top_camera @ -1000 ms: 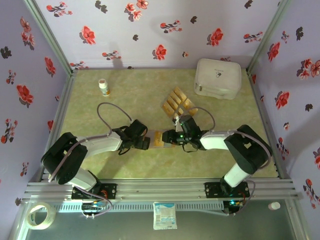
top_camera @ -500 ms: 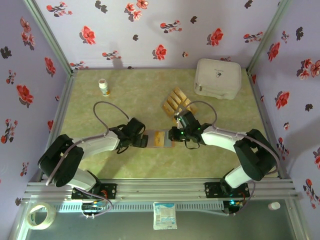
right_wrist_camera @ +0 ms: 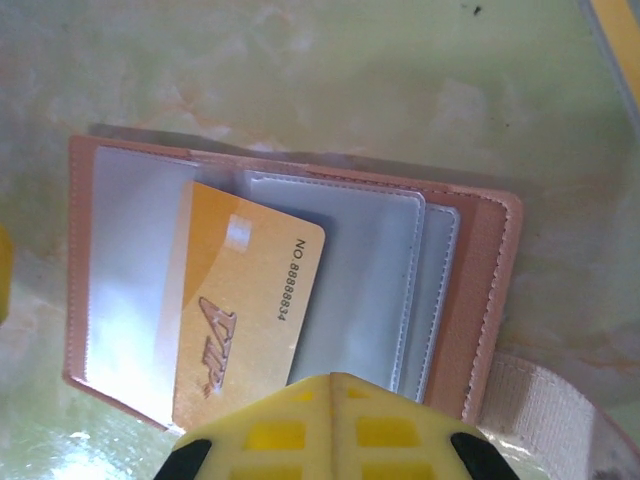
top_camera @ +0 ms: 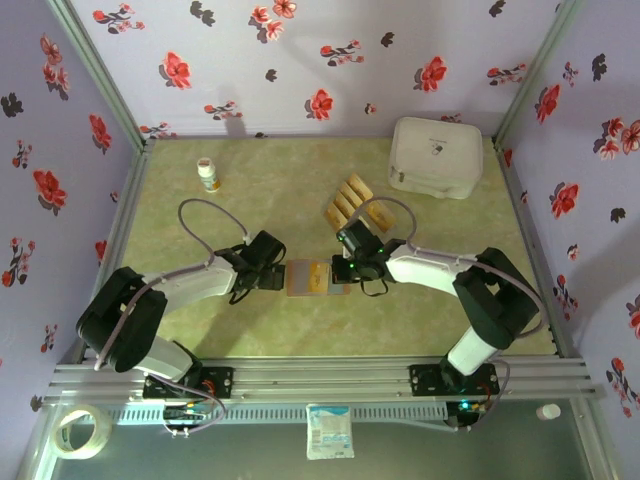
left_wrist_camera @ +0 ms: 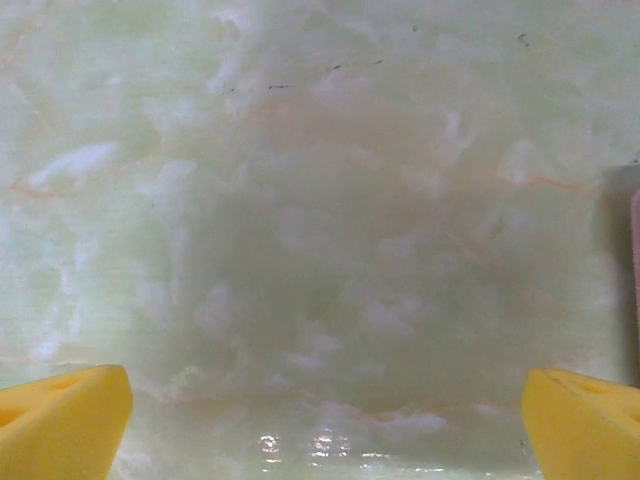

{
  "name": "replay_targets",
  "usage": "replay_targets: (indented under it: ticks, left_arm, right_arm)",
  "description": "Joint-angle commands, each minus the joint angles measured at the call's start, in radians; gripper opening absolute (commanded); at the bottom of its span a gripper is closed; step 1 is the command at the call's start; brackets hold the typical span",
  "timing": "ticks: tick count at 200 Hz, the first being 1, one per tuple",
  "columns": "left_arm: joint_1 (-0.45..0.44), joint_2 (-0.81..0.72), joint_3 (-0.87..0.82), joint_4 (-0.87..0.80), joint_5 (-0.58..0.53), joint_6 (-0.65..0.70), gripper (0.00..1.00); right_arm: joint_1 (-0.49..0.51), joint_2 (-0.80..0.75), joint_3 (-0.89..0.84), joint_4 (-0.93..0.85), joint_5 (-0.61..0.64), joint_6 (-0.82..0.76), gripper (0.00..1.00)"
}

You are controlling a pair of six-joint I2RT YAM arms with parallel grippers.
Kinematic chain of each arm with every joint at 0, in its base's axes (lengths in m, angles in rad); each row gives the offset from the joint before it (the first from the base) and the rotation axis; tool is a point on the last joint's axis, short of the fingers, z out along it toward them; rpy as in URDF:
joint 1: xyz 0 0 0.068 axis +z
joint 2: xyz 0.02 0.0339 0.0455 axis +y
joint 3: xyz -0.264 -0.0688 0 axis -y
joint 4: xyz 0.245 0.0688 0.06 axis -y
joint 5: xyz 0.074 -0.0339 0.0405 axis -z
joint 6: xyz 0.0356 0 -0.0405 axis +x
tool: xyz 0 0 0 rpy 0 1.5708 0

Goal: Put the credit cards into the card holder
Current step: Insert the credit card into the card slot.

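Note:
The card holder (top_camera: 312,278) lies open on the table between the two grippers, reddish-brown with greyish clear sleeves (right_wrist_camera: 370,270). One orange credit card (right_wrist_camera: 245,310) sits tilted, partly under the left sleeve. My right gripper (right_wrist_camera: 335,385) hangs just above the holder's near edge, its yellow fingertips pressed together with nothing between them; in the top view it is at the holder's right side (top_camera: 345,268). Several more credit cards (top_camera: 355,203) lie fanned out behind it. My left gripper (left_wrist_camera: 325,420) is wide open over bare table, just left of the holder (left_wrist_camera: 632,250).
A big white rounded box (top_camera: 435,156) stands at the back right. A small bottle (top_camera: 208,175) stands at the back left. The holder's pale strap (right_wrist_camera: 540,400) trails off its right side. Marbled green table stretches to the left and front.
My right gripper's jaws have closed and it has barely moved, staying over the holder's right side. The left gripper has drawn back to the left, still open. The holder now lies flat open.

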Motion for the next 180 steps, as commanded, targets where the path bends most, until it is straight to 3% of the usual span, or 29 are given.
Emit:
replay_targets:
  ticks: [1, 180]
  left_arm:
    - [0.006, 0.025, 0.013, -0.03, -0.038, -0.014, 1.0]
    - [0.007, 0.149, 0.07, 0.033, 0.039, 0.046, 1.0]
  right_arm:
    - [0.011, 0.031, 0.036, -0.035, 0.031, -0.023, 0.0]
    - [0.059, 0.15, 0.144, -0.043, 0.006, -0.021, 0.0]
